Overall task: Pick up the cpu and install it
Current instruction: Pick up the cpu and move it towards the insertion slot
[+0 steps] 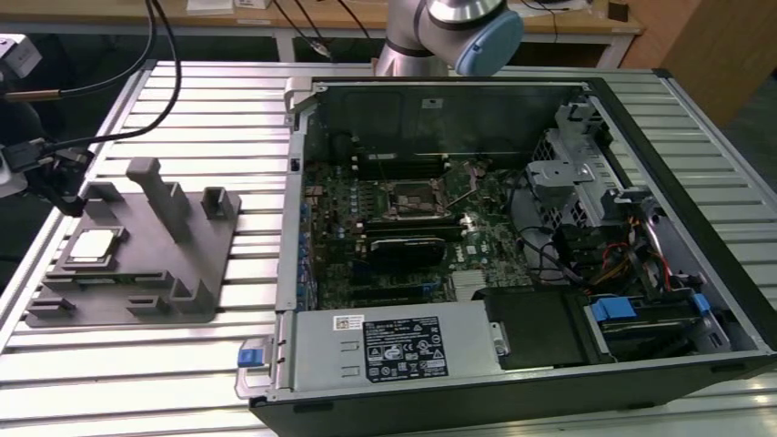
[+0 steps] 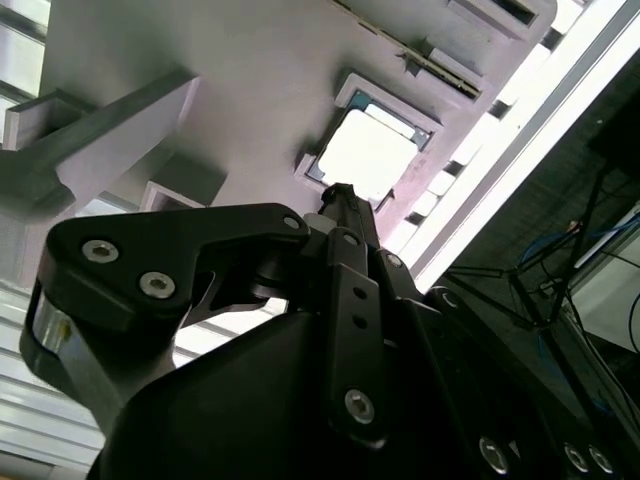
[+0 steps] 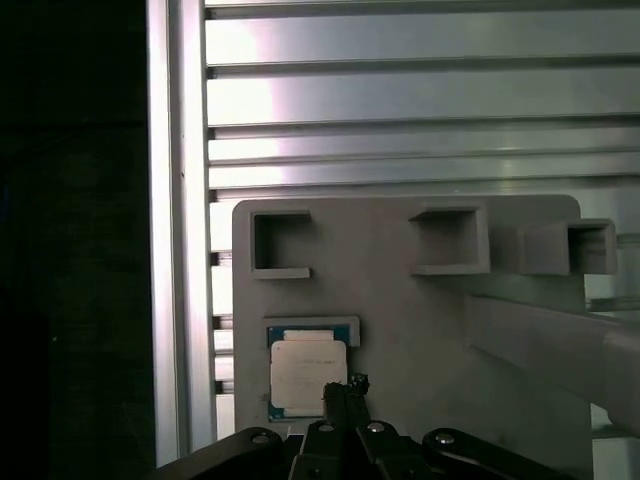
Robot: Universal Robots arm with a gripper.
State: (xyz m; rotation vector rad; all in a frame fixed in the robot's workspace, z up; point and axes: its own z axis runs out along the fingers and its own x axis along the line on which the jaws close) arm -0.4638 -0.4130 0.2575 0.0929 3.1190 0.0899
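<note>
- Found the cpu [image 1: 95, 247] lying flat, silver face up, in a shallow pocket of the grey fixture tray [image 1: 200, 273], at the lower left of the exterior view and well apart from the open computer case [image 1: 680, 137].
- Saw the gripper [image 1: 71, 202] at the exterior view's left edge, hanging over the tray's upper-left corner, near the chip and apparently not touching it.
- Read the fingers [image 3: 335, 405] in the first wrist view as pressed together into one narrow tip, with nothing held between them.
- Placed the chip just ahead of and below that tip in both wrist views, the tip overlapping one edge of the silver top rather than its middle.
- Noted no long axis: a square, with its sides parallel to the pocket walls.
- Judged the pick-up not yet made, with the motherboard socket [image 1: 407, 200] near the middle of the exterior view, far from the chip.
</note>
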